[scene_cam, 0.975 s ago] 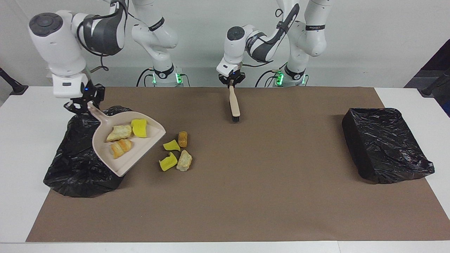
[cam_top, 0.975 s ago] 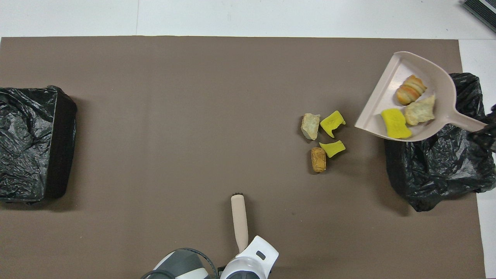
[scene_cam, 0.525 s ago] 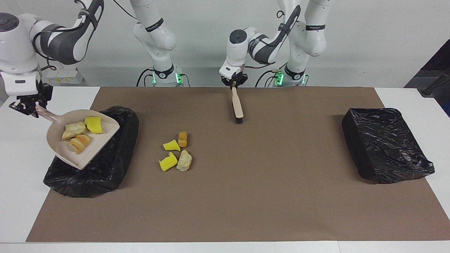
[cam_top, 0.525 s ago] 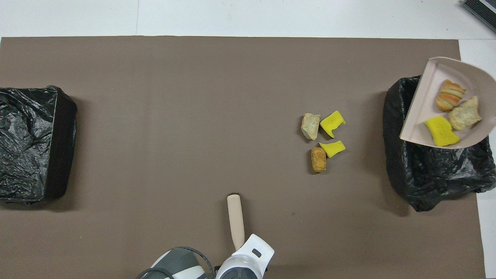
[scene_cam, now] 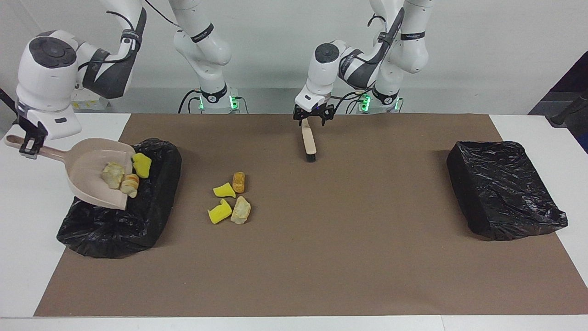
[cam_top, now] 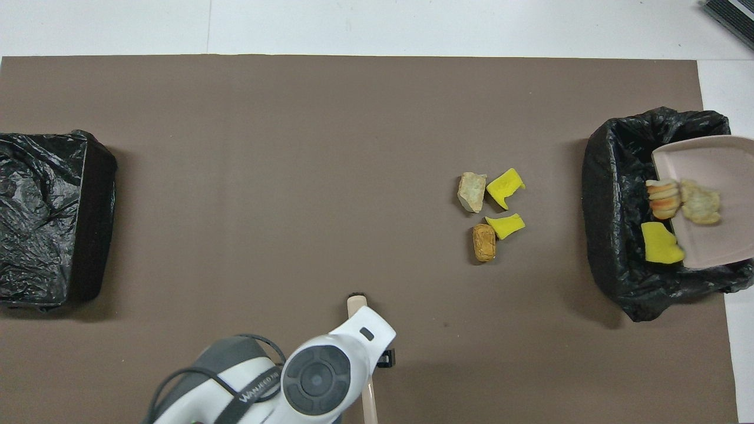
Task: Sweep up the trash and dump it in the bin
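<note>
My right gripper (scene_cam: 28, 146) is shut on the handle of the beige dustpan (scene_cam: 87, 161), which is tipped over the black-lined bin (scene_cam: 115, 216) at the right arm's end of the table. Two bread lumps (scene_cam: 120, 178) slide along the pan and a yellow sponge chunk (cam_top: 660, 242) is going over its lip into the bin. Several more pieces of trash (scene_cam: 229, 197) lie on the brown mat beside that bin. My left gripper (scene_cam: 313, 116) stands open over the handle end of the beige brush (scene_cam: 308, 140), which rests on the mat.
A second black-lined bin (scene_cam: 500, 188) sits at the left arm's end of the table. The brown mat (scene_cam: 349, 248) covers most of the white table. In the overhead view the left arm's wrist (cam_top: 318, 377) covers most of the brush.
The right arm has swung the dustpan over the bin and tipped it, so its pieces slid to the lip. The left gripper has opened off the brush.
</note>
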